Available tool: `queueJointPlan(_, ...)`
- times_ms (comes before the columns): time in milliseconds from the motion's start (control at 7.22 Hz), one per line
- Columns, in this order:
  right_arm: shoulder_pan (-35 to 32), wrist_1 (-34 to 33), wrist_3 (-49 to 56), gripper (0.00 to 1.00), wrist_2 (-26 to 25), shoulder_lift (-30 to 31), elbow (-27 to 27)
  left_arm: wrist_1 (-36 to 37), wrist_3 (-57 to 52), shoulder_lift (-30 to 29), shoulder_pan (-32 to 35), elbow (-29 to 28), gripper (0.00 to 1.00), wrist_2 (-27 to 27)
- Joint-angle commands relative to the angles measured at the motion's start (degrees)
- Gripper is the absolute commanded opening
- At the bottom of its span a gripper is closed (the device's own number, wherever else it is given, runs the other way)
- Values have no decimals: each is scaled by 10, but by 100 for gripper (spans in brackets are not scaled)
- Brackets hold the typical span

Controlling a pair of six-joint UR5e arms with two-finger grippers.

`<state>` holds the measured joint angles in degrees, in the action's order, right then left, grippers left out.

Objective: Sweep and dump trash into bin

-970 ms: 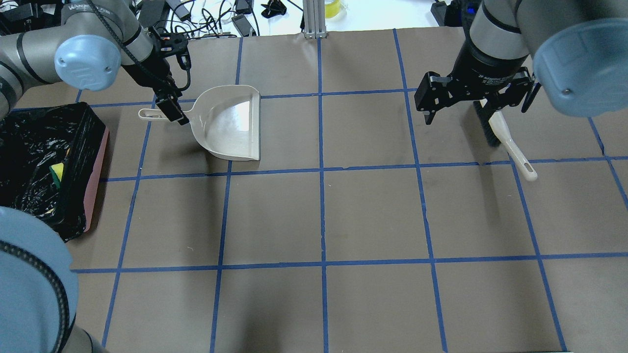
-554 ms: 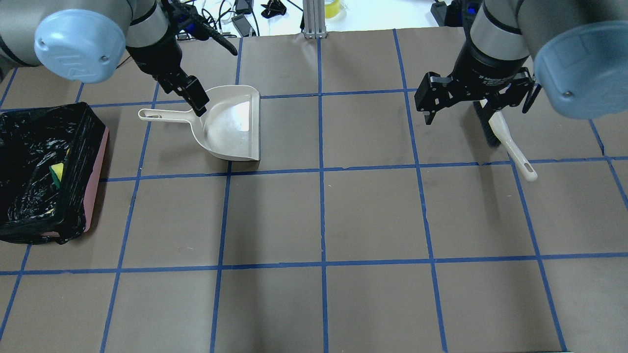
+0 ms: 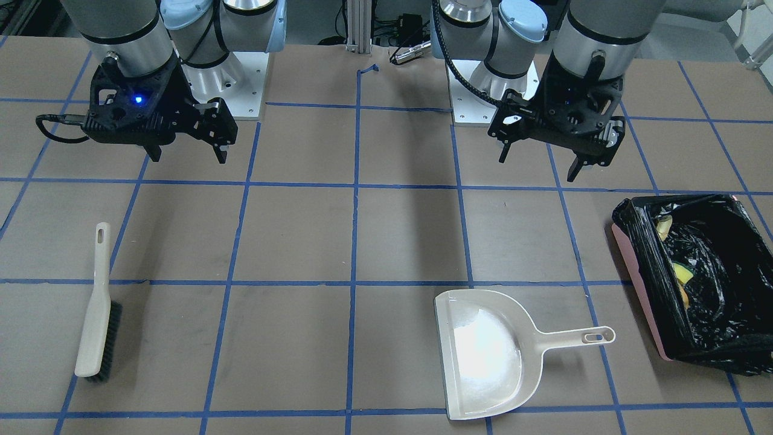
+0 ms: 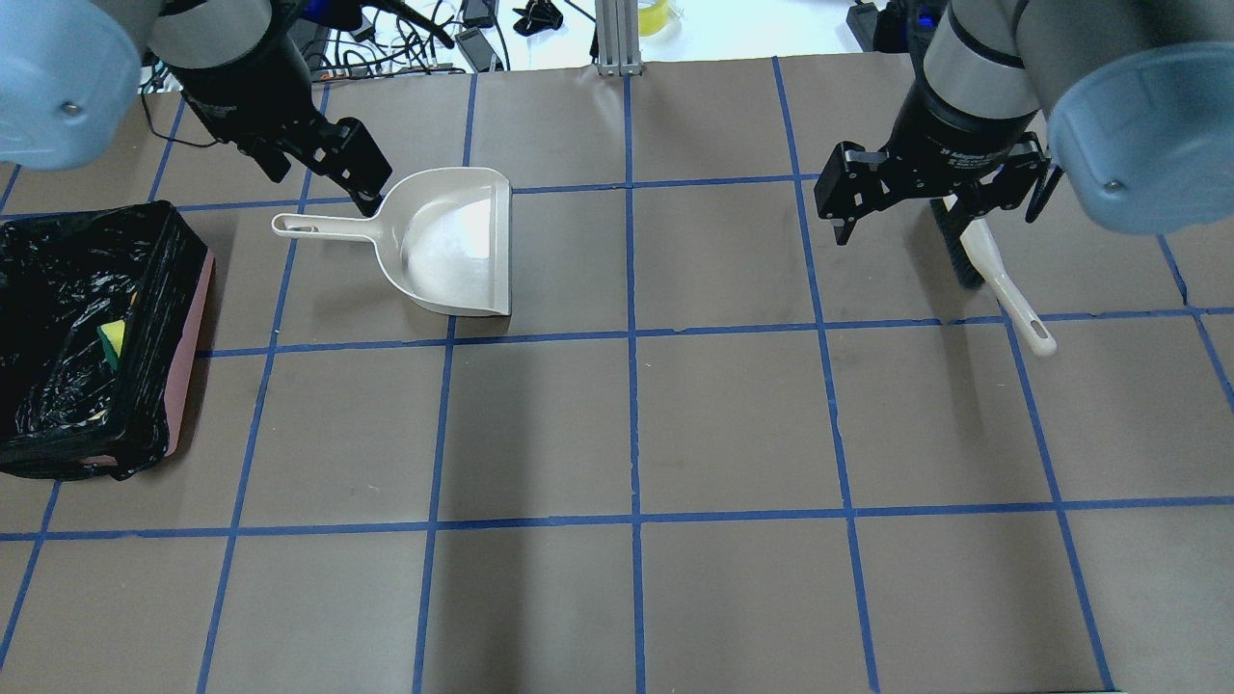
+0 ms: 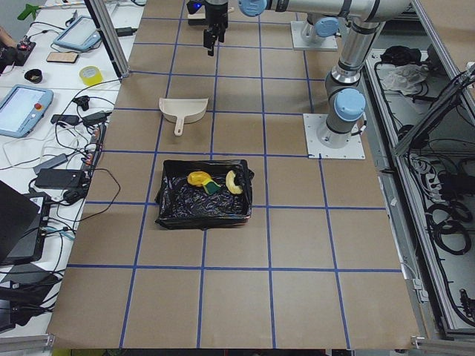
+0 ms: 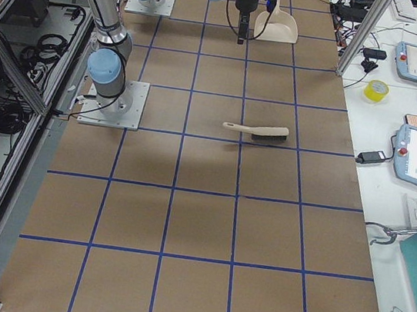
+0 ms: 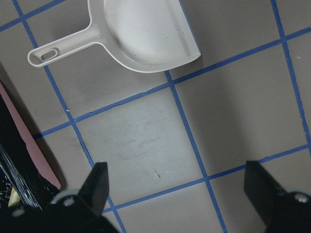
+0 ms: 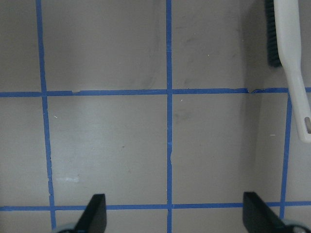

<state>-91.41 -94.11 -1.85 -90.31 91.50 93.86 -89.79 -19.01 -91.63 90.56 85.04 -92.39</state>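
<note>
I am seeing the left end effector [image 3: 537,167] pulling up off the dustpan [image 3: 483,356], fingers apart and empty; the right end effector [image 3: 187,158] is also hanging spread. The trash [image 5: 199,179] is sitting in the bin [image 3: 637,290] beside the dustpan's handle, so dumping looks done.

You'll see the table [image 4: 733,424] covered in flat grey-brown, ruled into squares by blue tape lines [image 4: 633,424]. The dustpan [image 4: 453,251], upper left of the overhead view, is pale beige with a white sheen; the brush [image 3: 95,308], lower left of the front view, matches it, with black bristles [image 3: 112,344]. The bin [image 4: 193,337] shows a pink wall under a crinkled glossy black bag [image 4: 58,289]; the sponge [image 4: 113,339] inside is yellow edged green. The left gripper [image 3: 536,166] and right gripper [image 3: 188,158] are black, the right carrying a blue light [image 3: 139,98]
</note>
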Motion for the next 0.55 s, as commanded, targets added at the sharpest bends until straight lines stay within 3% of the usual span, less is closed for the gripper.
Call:
queueJointPlan(0,0,1,0,100,4,0,0,4,43,8,0,3,100,-2)
queueJointPlan(416,0,0,0,100,5,0,0,-3,52,9,-1,9,100,-3)
